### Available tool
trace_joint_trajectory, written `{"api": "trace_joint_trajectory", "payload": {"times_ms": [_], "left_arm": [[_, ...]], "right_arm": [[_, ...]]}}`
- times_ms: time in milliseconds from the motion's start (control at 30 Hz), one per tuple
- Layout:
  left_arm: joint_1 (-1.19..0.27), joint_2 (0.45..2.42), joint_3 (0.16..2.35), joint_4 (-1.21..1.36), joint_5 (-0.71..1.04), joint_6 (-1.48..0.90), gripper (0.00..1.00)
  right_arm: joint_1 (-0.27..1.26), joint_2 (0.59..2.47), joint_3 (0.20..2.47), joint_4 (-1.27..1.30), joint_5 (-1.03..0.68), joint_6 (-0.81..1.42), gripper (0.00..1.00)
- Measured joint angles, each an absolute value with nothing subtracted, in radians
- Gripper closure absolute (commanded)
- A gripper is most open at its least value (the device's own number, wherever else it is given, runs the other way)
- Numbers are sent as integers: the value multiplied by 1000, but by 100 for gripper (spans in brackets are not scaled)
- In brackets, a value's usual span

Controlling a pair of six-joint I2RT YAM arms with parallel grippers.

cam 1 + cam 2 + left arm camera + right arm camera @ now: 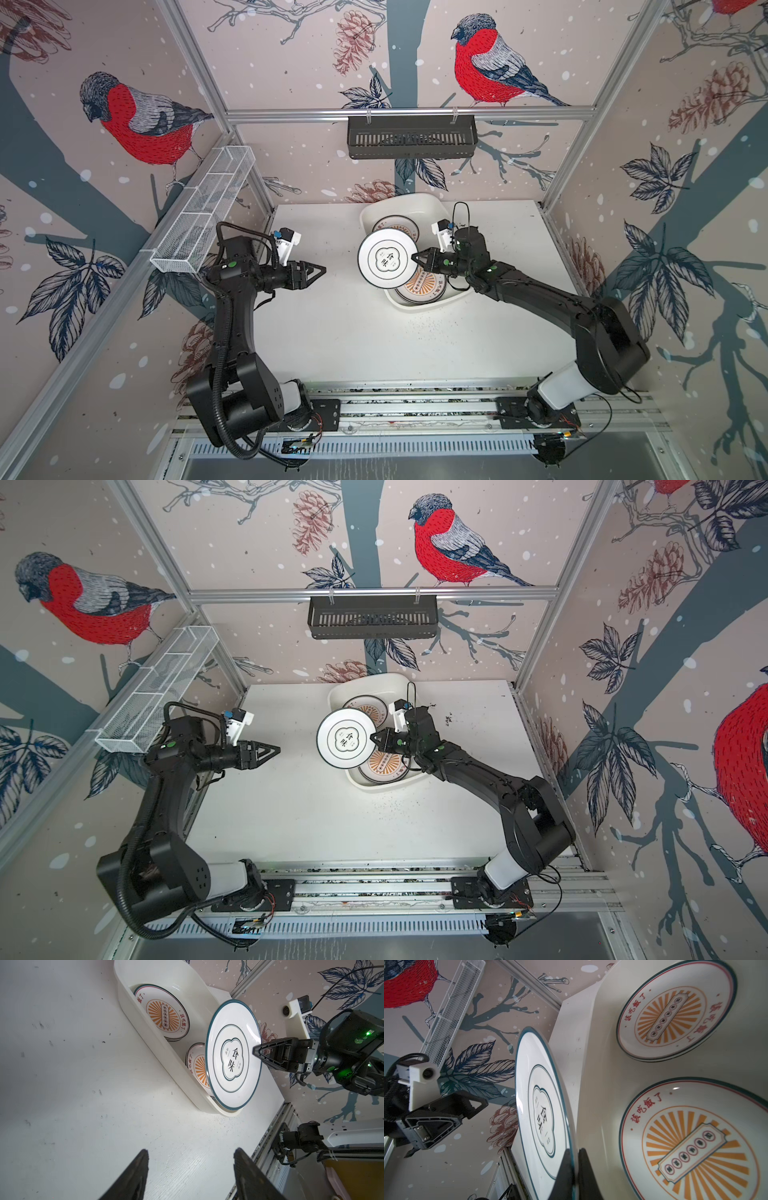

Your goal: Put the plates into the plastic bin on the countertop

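"Right wrist view: what is in the jaws?"

"I find the right gripper (574,1152) pinching the rim of the held plate (542,1105), one finger on each face. It is white, with a thin dark-green rim and a central emblem."

"Position of that plate?"

"In both top views it is raised, face up, over the left side of the plastic bin (430,205). It overlaps the bin's left rim. I cannot tell whether its edge touches the bin."

"Bin and contents?"

"I note the bin on the countertop (332,332), toward the back and right of centre. Inside, face up, lie the far sunburst plate (164,1012) and the near sunburst plate (196,1068), both partly covered by the held plate."

"Left arm?"

"I see the left gripper (191,1153) spread and holding nothing. It is over bare countertop, left of the bin and well apart from the held plate."
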State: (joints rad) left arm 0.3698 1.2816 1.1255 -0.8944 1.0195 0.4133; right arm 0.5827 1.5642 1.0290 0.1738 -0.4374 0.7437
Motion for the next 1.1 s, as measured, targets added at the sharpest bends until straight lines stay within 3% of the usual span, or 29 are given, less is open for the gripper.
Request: {"api": "trace_joint_trajectory", "payload": {"times_ms": [533,1100], "left_arm": [[343,1157,1074,-787,941,318,34],[332,1137,1084,-743,913,310,34]], "right_arm": [[422,1765,1184,133,-387,708,95],[394,2048,1369,210,-337,767,94]]}}
